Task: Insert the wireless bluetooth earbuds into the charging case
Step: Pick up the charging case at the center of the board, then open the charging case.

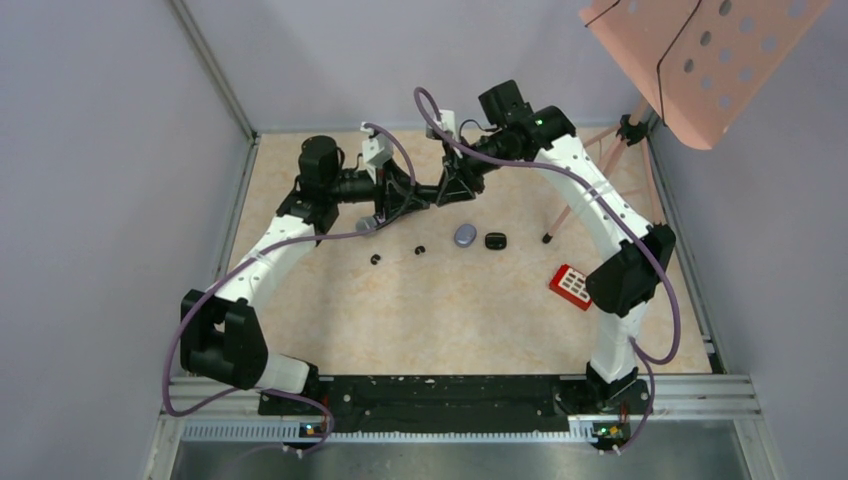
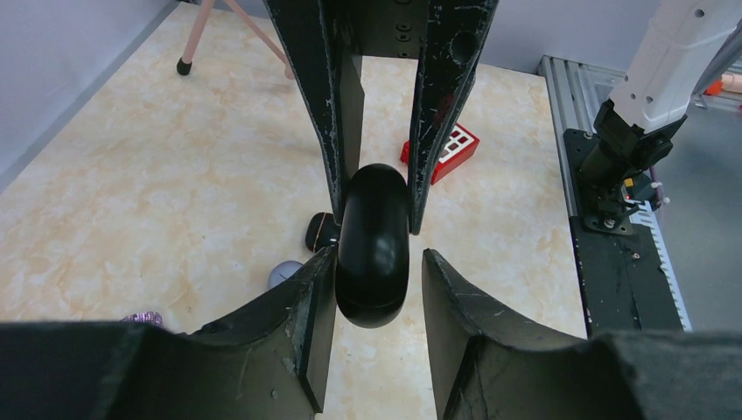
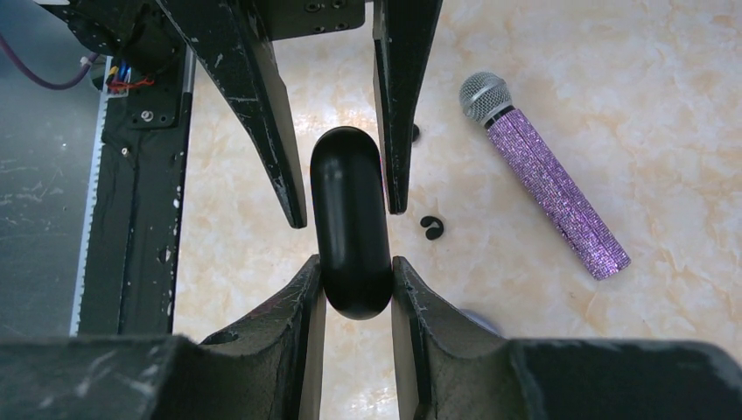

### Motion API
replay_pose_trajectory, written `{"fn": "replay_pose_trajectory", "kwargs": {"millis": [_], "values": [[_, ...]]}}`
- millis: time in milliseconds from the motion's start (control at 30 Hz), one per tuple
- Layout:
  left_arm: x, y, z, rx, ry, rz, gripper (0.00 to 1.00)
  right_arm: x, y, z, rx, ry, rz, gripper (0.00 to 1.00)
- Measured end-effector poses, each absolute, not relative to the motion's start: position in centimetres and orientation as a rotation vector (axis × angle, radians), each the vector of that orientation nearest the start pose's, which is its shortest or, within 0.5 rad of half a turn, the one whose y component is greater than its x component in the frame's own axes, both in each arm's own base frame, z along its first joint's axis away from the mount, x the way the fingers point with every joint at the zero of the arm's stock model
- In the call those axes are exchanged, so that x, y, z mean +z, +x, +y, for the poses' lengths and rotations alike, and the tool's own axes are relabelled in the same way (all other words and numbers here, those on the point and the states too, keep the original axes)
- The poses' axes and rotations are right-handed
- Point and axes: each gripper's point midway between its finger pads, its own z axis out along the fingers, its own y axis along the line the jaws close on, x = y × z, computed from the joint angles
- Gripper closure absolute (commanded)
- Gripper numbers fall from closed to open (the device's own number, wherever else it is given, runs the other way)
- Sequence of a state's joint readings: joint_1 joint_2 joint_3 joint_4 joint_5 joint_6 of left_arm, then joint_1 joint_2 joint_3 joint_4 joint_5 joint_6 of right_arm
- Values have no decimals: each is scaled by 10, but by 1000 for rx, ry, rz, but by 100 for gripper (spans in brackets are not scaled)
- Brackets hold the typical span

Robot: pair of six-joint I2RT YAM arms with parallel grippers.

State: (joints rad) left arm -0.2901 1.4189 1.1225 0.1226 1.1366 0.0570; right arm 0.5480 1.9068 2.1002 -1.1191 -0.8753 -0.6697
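Nearest the bases lies a red-and-white gridded block [image 1: 572,286], at 4 o'clock from the lilac-grey oval case [image 1: 464,235] near the tabletop's [image 1: 330,320] middle. One black earbud [image 1: 420,249] lies loose at that case's 8 o'clock, and a second earbud [image 1: 376,259] lies farther out toward 9. Neither touches any case. A small black case [image 1: 496,240] sits just beside the lilac one at 3 o'clock. The purple glitter microphone [image 3: 547,192] lies flat toward 10 o'clock, partly under the left arm.

Beyond, at 11 o'clock and above the surface, the two grippers meet nose to nose around a glossy black charging case [image 2: 372,254], closed. The right gripper [image 3: 356,271] is clamped on it, both pads pressed to its sides. The left gripper [image 2: 379,262] stands slightly apart — one pad touches the case, the other shows a gap.

Farthest, at 2 o'clock, stands a pink perforated stand [image 1: 700,60].
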Motion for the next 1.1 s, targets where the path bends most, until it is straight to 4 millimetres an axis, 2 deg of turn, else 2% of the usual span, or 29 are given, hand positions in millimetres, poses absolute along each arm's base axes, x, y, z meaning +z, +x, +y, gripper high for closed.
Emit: {"fn": "replay_pose_trajectory", "kwargs": {"millis": [367, 500, 700, 800, 900, 967, 1100], "values": [[285, 312, -259, -1158, 1094, 1418, 53, 288, 311, 328, 986, -1593, 1645, 81], [283, 312, -259, -1162, 1093, 1423, 59, 288, 310, 329, 988, -1593, 1645, 81], [283, 313, -259, -1158, 1094, 1418, 74, 288, 309, 329, 994, -1592, 1648, 80], [283, 313, -259, -1160, 1094, 1418, 87, 288, 309, 328, 993, -1592, 1649, 73], [282, 314, -259, -1162, 1096, 1415, 99, 288, 309, 328, 993, -1591, 1650, 54], [282, 314, -260, -1164, 1100, 1408, 100, 288, 310, 329, 995, -1586, 1653, 47], [281, 313, -260, -1172, 1108, 1402, 100, 289, 310, 329, 1008, -1558, 1685, 44]]}}
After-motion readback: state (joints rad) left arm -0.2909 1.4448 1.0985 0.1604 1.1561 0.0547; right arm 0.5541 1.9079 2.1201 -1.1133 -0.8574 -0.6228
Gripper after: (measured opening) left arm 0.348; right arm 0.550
